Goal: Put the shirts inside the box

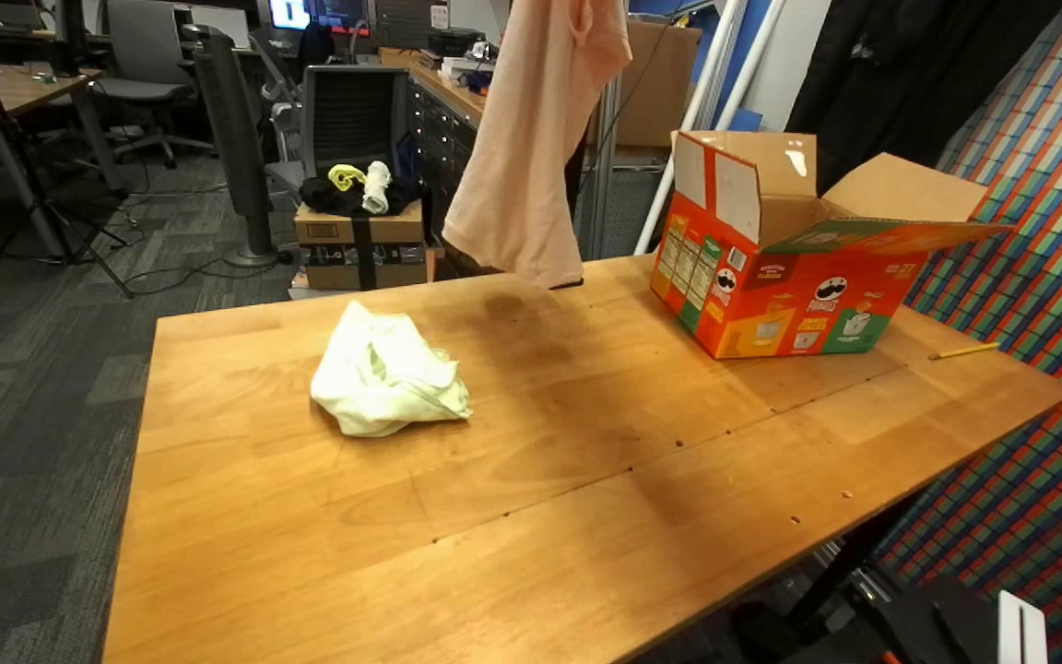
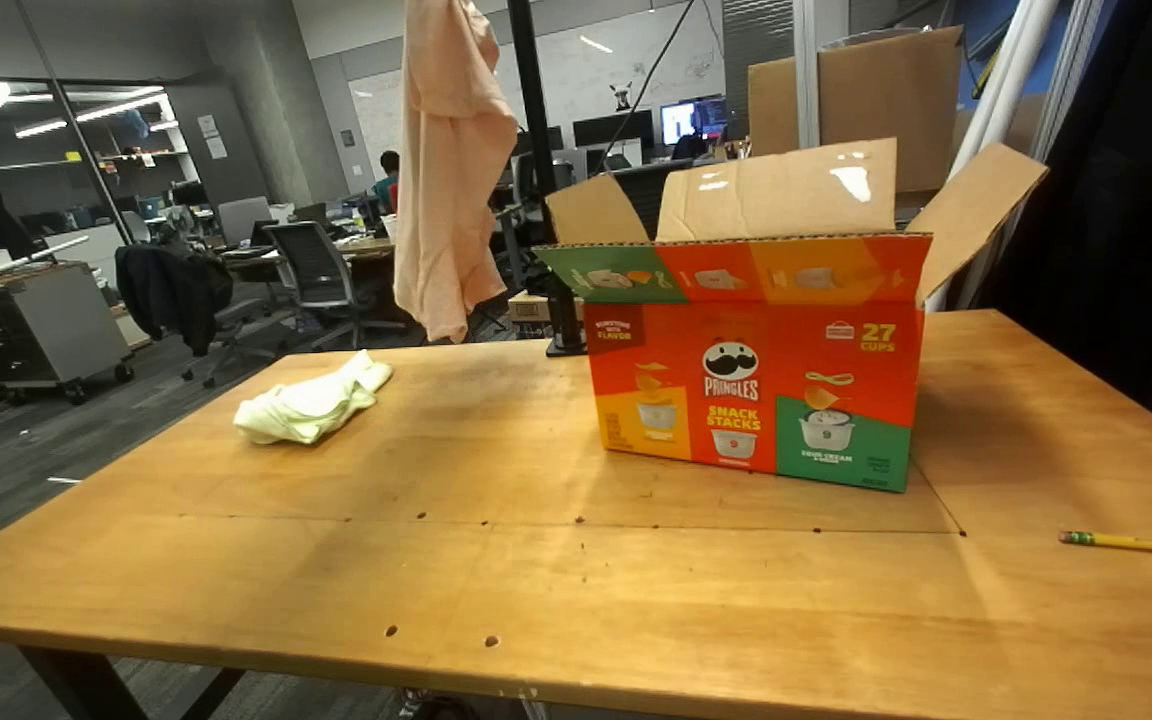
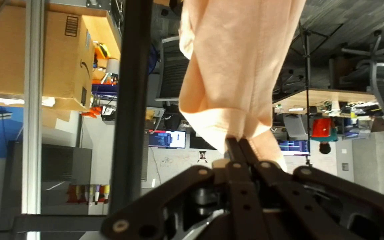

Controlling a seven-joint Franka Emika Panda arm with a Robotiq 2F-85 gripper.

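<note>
My black two-fingered gripper [image 3: 238,141] is pinched narrow on the edge of a peach-pink soft cloth shirt [image 3: 238,66], as the wrist view, which stands upside down, shows. In both exterior views the peach-pink shirt hangs in mid-air in long folds, outside and to the left of a rectangular orange-red printed cardboard box [image 2: 756,340] with plain brown flaps. The box carries a moustached Pringles face and green patches; it stands upright on a light-brown wooden table [image 1: 494,498], flaps spread, and its bottom is hidden from me. A pale yellow-green cloth shirt [image 1: 388,392] lies crumpled on the table, also outside the box and well apart from it, toward the left in both exterior views. A thin yellow wooden pencil [image 2: 1136,543] lies on the tabletop near the box, to its right. In an exterior view a black upright pole [image 2: 534,100] rises from the table's far edge, seen between the peach-pink shirt and the box.
</note>
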